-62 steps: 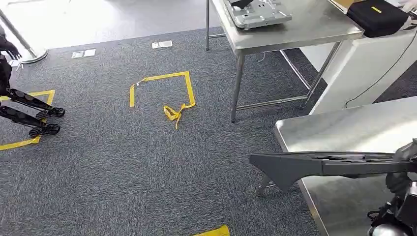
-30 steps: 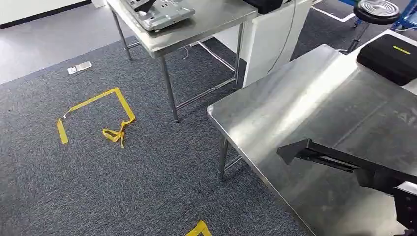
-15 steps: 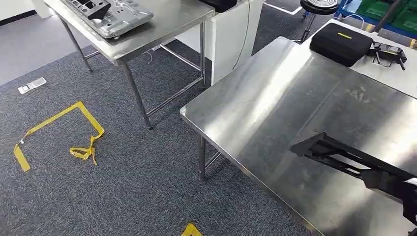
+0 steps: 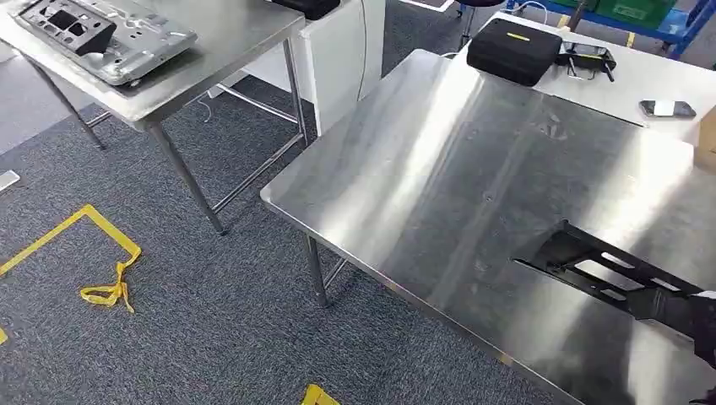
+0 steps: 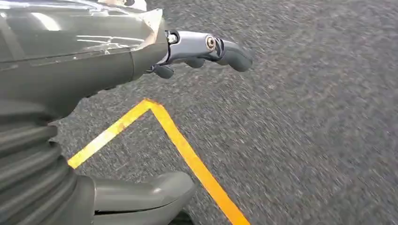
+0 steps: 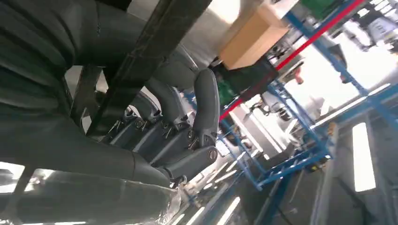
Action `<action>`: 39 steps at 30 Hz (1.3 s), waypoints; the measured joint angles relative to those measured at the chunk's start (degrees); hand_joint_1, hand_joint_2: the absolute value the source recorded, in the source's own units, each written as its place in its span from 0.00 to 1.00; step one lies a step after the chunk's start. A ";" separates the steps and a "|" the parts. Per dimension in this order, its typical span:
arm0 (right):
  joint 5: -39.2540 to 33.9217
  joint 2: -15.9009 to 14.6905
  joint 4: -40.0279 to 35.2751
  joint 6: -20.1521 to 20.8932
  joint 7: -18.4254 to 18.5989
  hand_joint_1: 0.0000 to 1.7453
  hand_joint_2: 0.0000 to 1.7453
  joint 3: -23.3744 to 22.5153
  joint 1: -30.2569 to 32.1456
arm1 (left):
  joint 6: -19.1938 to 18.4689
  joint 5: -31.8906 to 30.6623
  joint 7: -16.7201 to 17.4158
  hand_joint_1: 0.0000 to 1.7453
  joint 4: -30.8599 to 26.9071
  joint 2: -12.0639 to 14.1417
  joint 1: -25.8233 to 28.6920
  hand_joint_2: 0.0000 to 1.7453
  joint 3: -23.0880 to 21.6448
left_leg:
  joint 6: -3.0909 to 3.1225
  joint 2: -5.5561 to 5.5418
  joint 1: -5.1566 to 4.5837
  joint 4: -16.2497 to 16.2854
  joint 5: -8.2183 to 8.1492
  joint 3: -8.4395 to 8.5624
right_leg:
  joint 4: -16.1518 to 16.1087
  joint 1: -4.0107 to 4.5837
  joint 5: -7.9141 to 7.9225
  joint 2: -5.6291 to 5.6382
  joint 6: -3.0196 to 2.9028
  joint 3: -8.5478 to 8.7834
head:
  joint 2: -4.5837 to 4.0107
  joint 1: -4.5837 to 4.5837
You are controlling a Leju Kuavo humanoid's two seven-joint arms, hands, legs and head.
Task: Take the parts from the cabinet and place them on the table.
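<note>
- A flat black slotted bracket [image 4: 601,268] hangs just above the near right part of the steel surface [image 4: 439,169], its pointed end toward the surface's middle.
- The right robot hand [image 4: 699,325] grips the bracket's near end; in the right wrist view its dark fingers [image 6: 180,117] curl around the black bar [image 6: 141,61].
- The left robot hand [image 5: 141,84] hangs over grey carpet [image 5: 305,117] crossed by yellow tape [image 5: 187,154], fingers apart, holding nothing.
- At the surface's far edge lie a black case [image 4: 515,49] and, on a white top beside it, a phone [image 4: 667,108].
- A second steel table [image 4: 169,59] to the left carries a grey metal panel [image 4: 101,38].
</note>
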 joint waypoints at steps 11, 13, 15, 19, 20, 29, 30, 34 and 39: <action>1.16 -2.67 8.00 1.16 0.76 1.00 1.00 0.81 -6.60 | -0.20 -0.81 -0.06 0.00 0.04 0.13 0.00 1.00 -0.20 | 0.04 -14.09 1.17 1.23 0.54 -1.56 | 0.43 0.30 0.31 7.27 -0.89 -0.35 | 0.00 -0.24; 1.35 -3.69 10.09 1.38 1.05 1.00 1.00 1.46 -8.05 | -1.94 -1.05 0.65 0.00 0.04 0.31 -0.04 1.00 -0.24 | 0.30 -12.23 0.67 1.21 0.68 -1.72 | 0.08 -0.04 0.75 8.65 0.08 -0.98 | 0.00 -0.20; 1.38 -4.70 11.83 1.31 1.09 1.00 1.00 1.79 -8.73 | -4.20 -1.05 1.33 0.00 0.04 0.48 -0.14 1.00 -0.22 | 1.26 -10.91 0.36 0.64 1.22 -1.59 | -0.39 0.08 1.21 9.99 1.13 -1.38 | 0.00 -0.20; 1.55 -6.25 15.95 1.29 1.18 1.00 1.00 2.88 -11.32 | -6.69 -1.20 1.68 0.00 0.07 1.09 0.09 1.00 -0.22 | 2.40 -7.69 0.34 -0.30 1.81 -1.45 | 11.87 0.21 -4.23 2.48 0.61 -7.82 | 0.00 0.42; 1.68 -6.31 16.81 1.27 1.18 1.00 1.00 3.08 -11.59 | -6.97 -1.33 1.84 0.00 0.07 1.14 0.15 1.00 -0.24 | 2.44 -6.90 0.26 -0.29 1.78 -1.51 | 16.02 0.18 -5.44 2.39 0.73 -9.73 | 0.00 0.33; 4.70 -8.76 23.13 0.72 2.58 1.00 1.00 4.79 -14.89 | -9.93 -3.13 3.26 0.00 0.07 1.73 0.06 1.00 -0.83 | 1.16 -1.21 -0.70 -0.21 0.78 -0.57 | -0.23 0.80 0.70 -1.75 1.03 -0.63 | 0.00 0.22; 5.44 -9.16 23.87 0.68 2.75 1.00 1.00 4.94 -15.15 | -10.47 -3.45 3.24 0.00 0.07 1.79 0.06 1.00 -1.16 | 0.97 -0.50 -0.67 -0.22 0.65 -0.46 | -0.31 0.68 0.83 -0.99 0.76 -0.71 | 0.00 0.11; 6.80 -10.07 25.70 0.41 3.10 1.00 1.00 5.64 -16.70 | -10.93 -3.96 3.15 0.00 0.11 1.88 0.30 1.00 -1.57 | -0.21 -7.48 0.09 10.56 -6.04 -5.14 | -0.43 -0.44 1.17 1.35 -1.04 -0.80 | 0.00 -0.09; 16.95 -11.30 30.71 -2.32 5.18 1.00 1.00 7.89 -19.79 | -11.89 -4.74 4.29 0.00 0.46 2.21 0.57 1.00 -2.10 | -0.37 -7.87 0.67 10.95 -2.31 -6.65 | -0.33 -0.34 1.25 3.64 -1.20 -0.75 | 0.00 -0.20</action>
